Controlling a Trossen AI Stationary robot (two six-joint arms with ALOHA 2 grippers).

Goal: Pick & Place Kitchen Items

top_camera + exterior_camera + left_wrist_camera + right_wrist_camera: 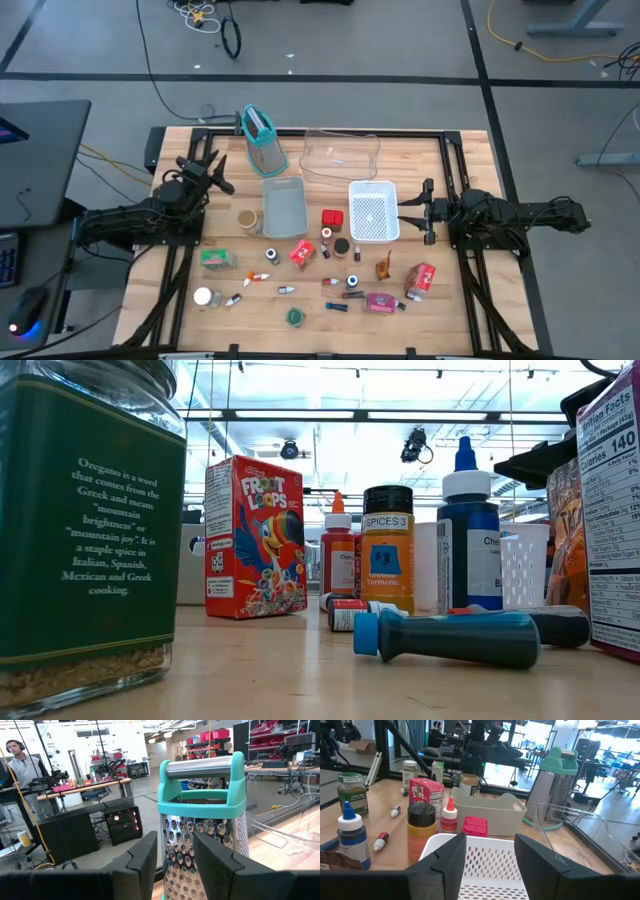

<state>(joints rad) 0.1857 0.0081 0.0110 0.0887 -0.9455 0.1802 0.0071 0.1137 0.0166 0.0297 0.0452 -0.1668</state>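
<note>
Two claws of mine stand with fingers apart, holding nothing: left gripper near the table's far left corner, facing the teal-rimmed grater; right gripper at the right edge, raised beside the white basket. Kitchen items litter the near half.

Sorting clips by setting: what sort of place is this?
Likely a robotics lab or workshop, not a kitchen: red parts bins on shelving, a person at a workbench, cables across a grey floor.
</note>
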